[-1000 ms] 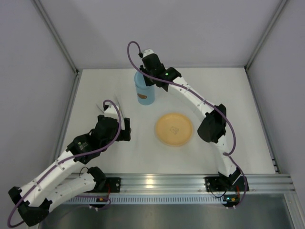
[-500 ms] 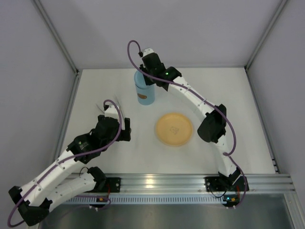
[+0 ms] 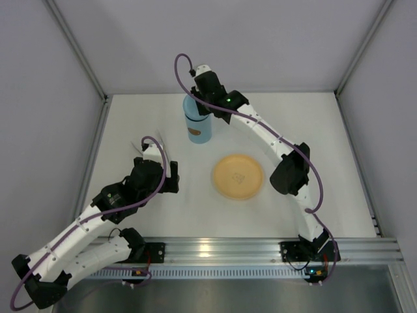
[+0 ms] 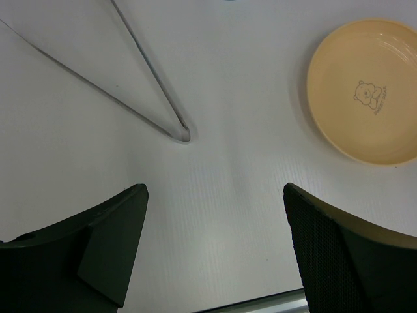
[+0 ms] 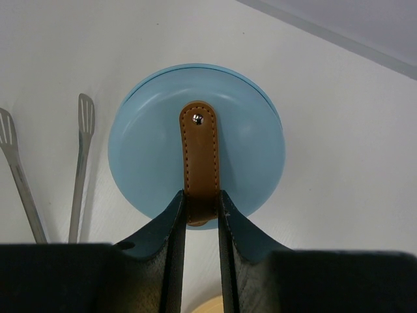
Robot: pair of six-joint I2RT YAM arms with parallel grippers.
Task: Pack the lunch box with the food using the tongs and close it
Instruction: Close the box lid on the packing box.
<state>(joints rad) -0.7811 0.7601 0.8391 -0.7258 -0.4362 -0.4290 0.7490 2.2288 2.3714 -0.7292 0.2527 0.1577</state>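
Observation:
The light blue lunch box (image 3: 197,128) stands at the back of the table with its lid (image 5: 146,153) on. My right gripper (image 5: 201,199) hangs over it from above, shut on the lid's brown leather strap (image 5: 200,153). The silvery tongs (image 4: 183,134) lie flat on the table to the left of the box, their flat tips (image 5: 85,117) pointing toward the back. My left gripper (image 4: 215,195) hovers open above bare table just near the tongs' joined end, holding nothing. No food shows in any view.
A yellow-orange plate (image 3: 238,176) with a bear print lies in the middle of the table, nothing on it, to the right of my left gripper. Grey walls close the table on three sides. An aluminium rail (image 3: 215,249) runs along the near edge.

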